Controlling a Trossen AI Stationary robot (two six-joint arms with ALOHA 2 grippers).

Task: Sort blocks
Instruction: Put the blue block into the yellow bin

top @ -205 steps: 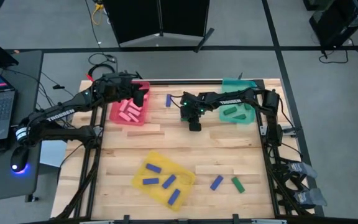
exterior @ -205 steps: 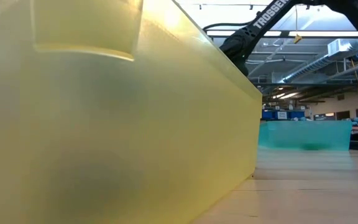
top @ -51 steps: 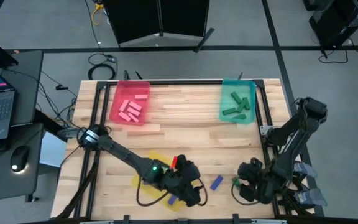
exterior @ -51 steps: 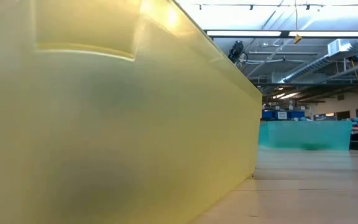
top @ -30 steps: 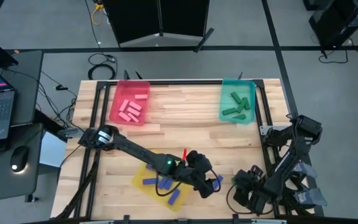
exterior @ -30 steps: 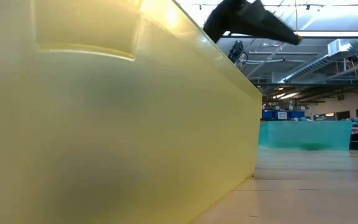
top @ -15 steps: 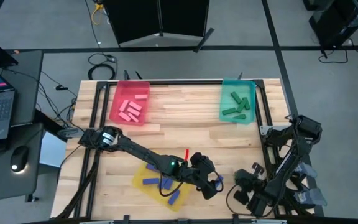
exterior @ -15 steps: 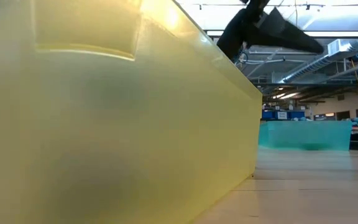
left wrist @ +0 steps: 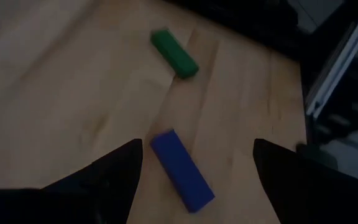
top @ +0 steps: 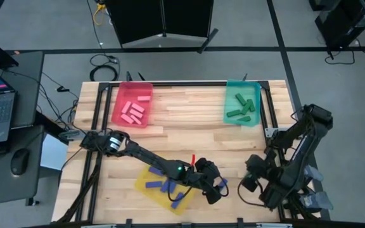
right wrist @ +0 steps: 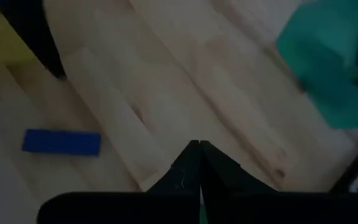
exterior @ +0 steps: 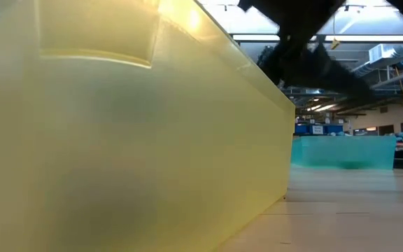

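The left gripper (top: 215,189) hangs low over the table's near edge, at about five o'clock from the table's centre in the high view, just beside the yellow tray (top: 146,172) that holds several blue blocks (top: 152,185). The right gripper (top: 253,178) sits at its three o'clock, near the right rail. Pink blocks (top: 132,111) lie in the red tray (top: 124,88) at eleven o'clock; green blocks (top: 239,109) lie in the teal tray (top: 232,87) at one o'clock.

In the low view, the yellow tray's wall (exterior: 117,140) fills most of the scene, with the teal tray (exterior: 341,151) far off at three o'clock and a dark arm (exterior: 306,42) overhead.

The left wrist view shows the left gripper's fingers (left wrist: 114,177) spread wide, with a loose blue block (left wrist: 181,169) on the wood between them and a green block (left wrist: 174,53) lying beyond it, apart.

In the right wrist view, the right gripper's fingers (right wrist: 185,171) are pressed together with nothing visible between them, and the loose blue block lies off to one side on the boards.
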